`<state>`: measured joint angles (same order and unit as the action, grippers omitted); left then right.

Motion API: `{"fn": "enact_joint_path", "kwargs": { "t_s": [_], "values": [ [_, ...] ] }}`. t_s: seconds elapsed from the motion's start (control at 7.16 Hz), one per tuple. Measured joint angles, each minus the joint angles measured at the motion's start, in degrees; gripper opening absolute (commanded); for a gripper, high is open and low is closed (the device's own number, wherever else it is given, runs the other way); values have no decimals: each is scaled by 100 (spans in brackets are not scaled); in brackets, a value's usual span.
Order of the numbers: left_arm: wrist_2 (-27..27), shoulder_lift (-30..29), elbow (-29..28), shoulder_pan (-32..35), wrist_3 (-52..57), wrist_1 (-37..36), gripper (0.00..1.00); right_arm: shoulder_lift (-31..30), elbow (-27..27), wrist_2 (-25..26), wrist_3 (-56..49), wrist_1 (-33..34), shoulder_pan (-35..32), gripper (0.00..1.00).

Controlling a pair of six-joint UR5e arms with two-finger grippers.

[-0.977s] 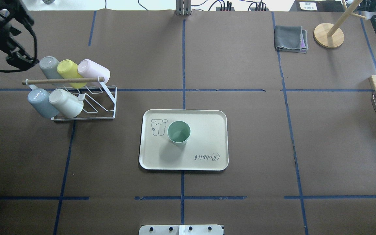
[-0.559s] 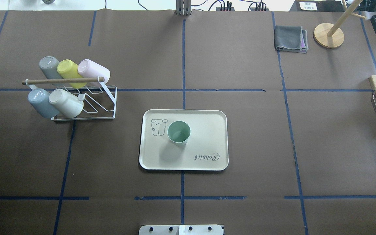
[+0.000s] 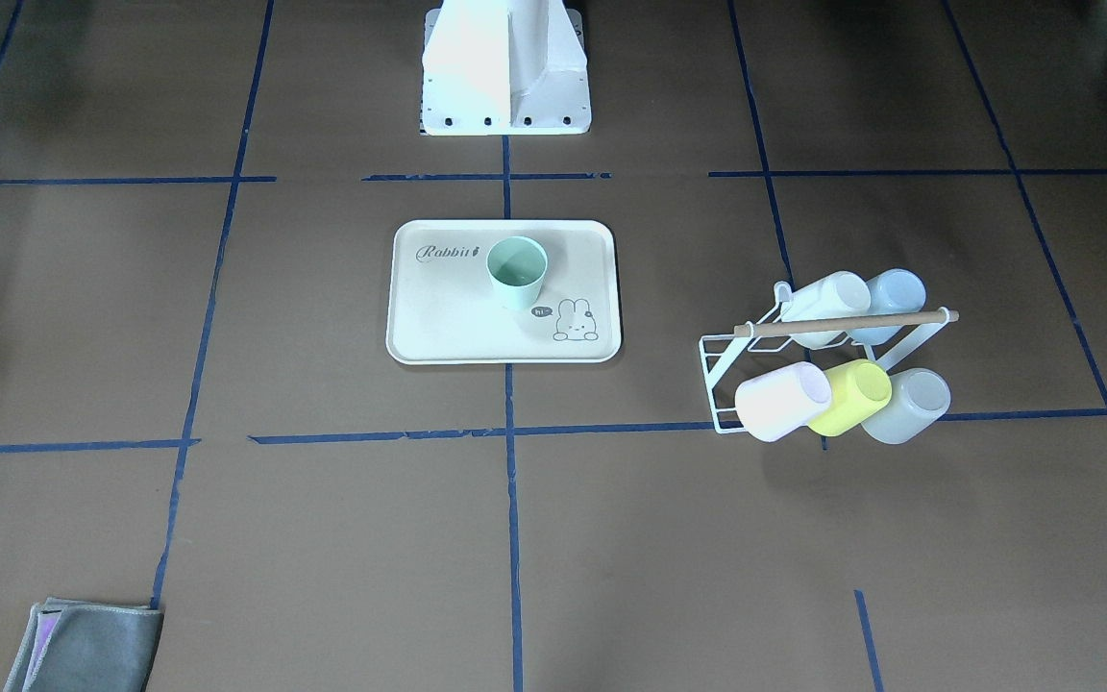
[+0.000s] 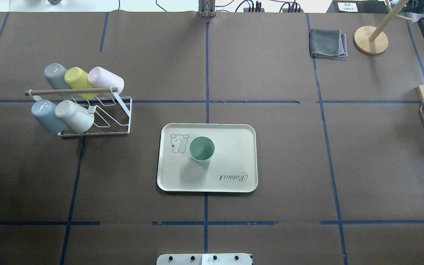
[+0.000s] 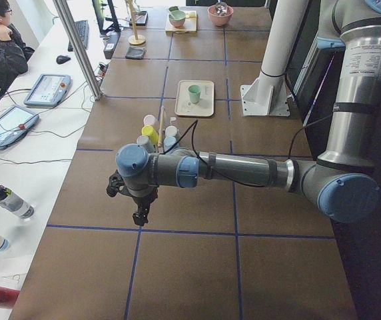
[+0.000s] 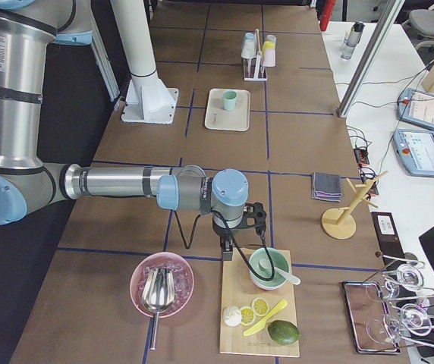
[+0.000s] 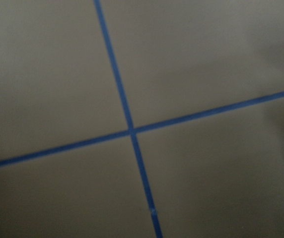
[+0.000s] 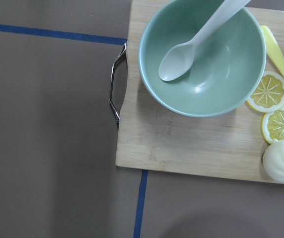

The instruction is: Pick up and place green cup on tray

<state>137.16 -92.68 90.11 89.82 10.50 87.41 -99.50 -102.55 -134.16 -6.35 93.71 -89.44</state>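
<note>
The green cup (image 4: 201, 149) stands upright on the cream tray (image 4: 234, 165), beside the rabbit drawing; both also show in the front view, the cup (image 3: 517, 272) on the tray (image 3: 438, 317). No gripper is near them. My left gripper (image 5: 139, 217) shows only in the exterior left view, hanging over bare table far from the tray; it is open. My right gripper (image 6: 227, 250) shows only in the exterior right view, beside a wooden board; it is open too.
A white wire rack (image 4: 120, 117) with several cups lying on it stands left of the tray. A grey cloth (image 4: 328, 43) and a wooden stand (image 4: 370, 39) are at the back right. A cutting board (image 8: 191, 144) carries a green bowl (image 8: 201, 54), a spoon and lemon slices.
My left arm, at the overhead view's upper left a second ago, has left that view. The green cup and the tray have not moved.
</note>
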Motion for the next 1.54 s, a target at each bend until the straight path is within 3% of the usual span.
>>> {"fn": "enact_joint_path", "kwargs": {
  "t_s": [0.42, 0.7, 1.54],
  "values": [
    [-73, 493, -56, 121, -12, 55, 100, 27, -1, 3, 11, 49, 3, 100],
    [-448, 728, 60, 121, -31, 48, 100, 23, -1, 6, 11, 49, -2, 100],
    [-560, 734, 264, 108, -38, 54, 100, 1, 6, 12, 3, 24, 5, 100]
  ]
}}
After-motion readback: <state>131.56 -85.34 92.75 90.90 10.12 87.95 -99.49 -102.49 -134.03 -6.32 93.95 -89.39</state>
